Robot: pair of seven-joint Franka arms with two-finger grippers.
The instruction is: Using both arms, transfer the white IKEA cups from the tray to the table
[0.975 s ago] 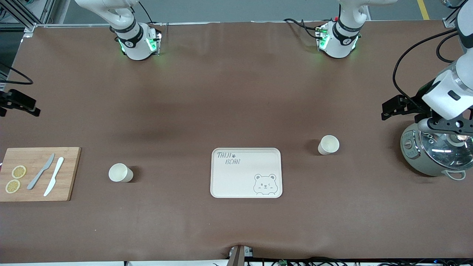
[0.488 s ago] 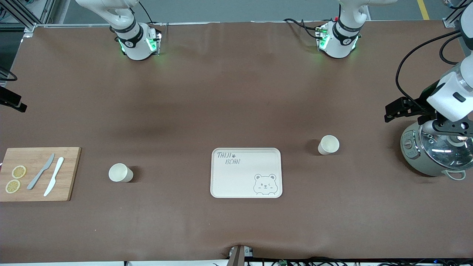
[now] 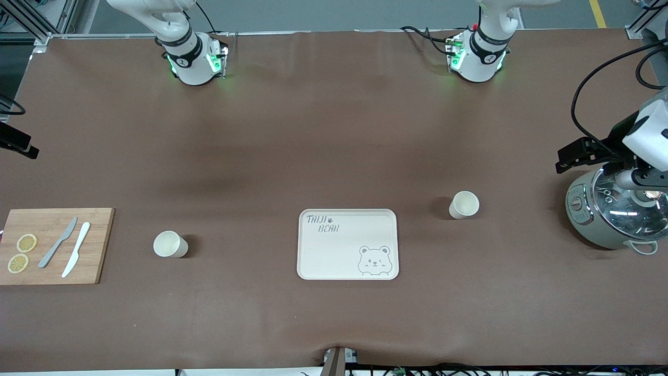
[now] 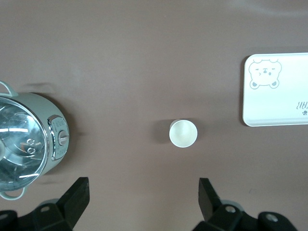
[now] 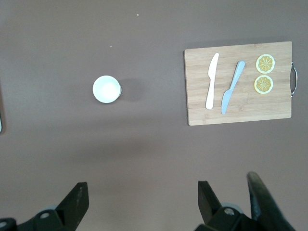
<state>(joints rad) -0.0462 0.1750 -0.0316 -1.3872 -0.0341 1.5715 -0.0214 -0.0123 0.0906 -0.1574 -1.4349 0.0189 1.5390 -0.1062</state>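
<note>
Two white IKEA cups stand upright on the brown table, one on each side of the tray. One cup [image 3: 464, 204] [image 4: 183, 133] is between the tray and the cooker. The other cup [image 3: 170, 244] [image 5: 106, 89] is between the tray and the cutting board, slightly nearer the front camera. My left gripper [image 3: 562, 161] [image 4: 143, 192] hangs high over the table beside the cooker, open and empty. My right gripper [image 3: 28, 149] [image 5: 142, 195] hangs high at the right arm's end of the table, open and empty. Both are well apart from the cups.
A cream bear-printed tray [image 3: 313, 261] [image 4: 288, 103] lies mid-table with nothing on it. A grey cooker with a glass lid [image 3: 608, 214] [image 4: 29, 144] stands at the left arm's end. A wooden cutting board [image 3: 99, 245] [image 5: 197, 103] holds two knives and lemon slices.
The left gripper has drifted toward the left arm's end of the table. The right gripper slid outward toward its own end, then held still. The cups have not moved.
</note>
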